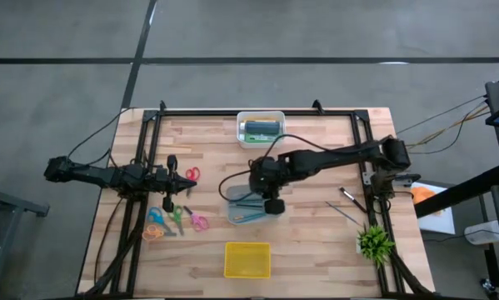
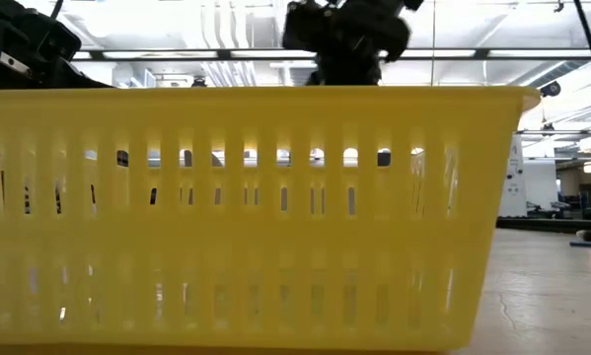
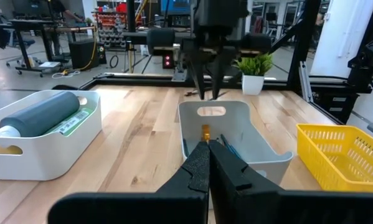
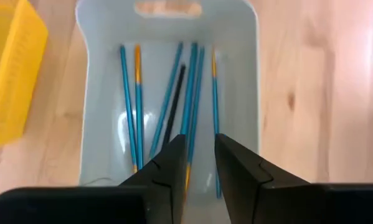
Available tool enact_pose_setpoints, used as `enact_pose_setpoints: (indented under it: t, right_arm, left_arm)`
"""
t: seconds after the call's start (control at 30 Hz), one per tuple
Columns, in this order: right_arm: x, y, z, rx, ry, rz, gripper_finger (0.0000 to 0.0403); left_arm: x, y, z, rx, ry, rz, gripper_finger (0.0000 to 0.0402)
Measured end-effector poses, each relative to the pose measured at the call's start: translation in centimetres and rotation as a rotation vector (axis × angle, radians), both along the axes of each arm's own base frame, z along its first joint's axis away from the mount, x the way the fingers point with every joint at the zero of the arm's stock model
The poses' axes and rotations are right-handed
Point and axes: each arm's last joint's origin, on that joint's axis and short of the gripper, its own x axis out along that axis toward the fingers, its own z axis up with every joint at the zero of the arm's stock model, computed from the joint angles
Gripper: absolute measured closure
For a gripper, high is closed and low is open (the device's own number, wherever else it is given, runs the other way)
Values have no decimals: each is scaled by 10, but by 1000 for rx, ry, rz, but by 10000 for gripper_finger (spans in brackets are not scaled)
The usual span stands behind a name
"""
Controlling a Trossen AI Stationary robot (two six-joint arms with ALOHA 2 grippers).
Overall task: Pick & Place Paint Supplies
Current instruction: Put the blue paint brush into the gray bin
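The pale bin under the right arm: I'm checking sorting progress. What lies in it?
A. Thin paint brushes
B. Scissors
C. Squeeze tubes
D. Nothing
A. The right wrist view shows several thin paint brushes, mostly blue-handled, lying lengthwise on the floor of the pale bin, with the right gripper above it, jaws slightly apart and empty. The scissors lie out on the table.

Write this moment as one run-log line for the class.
right tool: open, empty, over grey bin | brushes: lying in grey bin | left tool: shut, waiting at table's left | two brushes: on table
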Motion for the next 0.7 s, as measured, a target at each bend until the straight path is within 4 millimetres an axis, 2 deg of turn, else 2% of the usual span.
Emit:
enact_pose_setpoints:
  t: [0.13,0.4,0.53,0.7]
  right_arm:
    - [-16,-1,11,20,73,-82,319]
    - [-54,-2,20,11,217,-269,319]
    - [-78,-2,25,11,213,-334,319]
    - [-116,0,20,53,212,-442,319]
  left_arm:
    - [0,0,0,0,1,0,401]
    - [0,0,0,0,0,0,401]
    - [0,0,0,0,0,0,401]
    - [0,0,0,0,1,0,401]
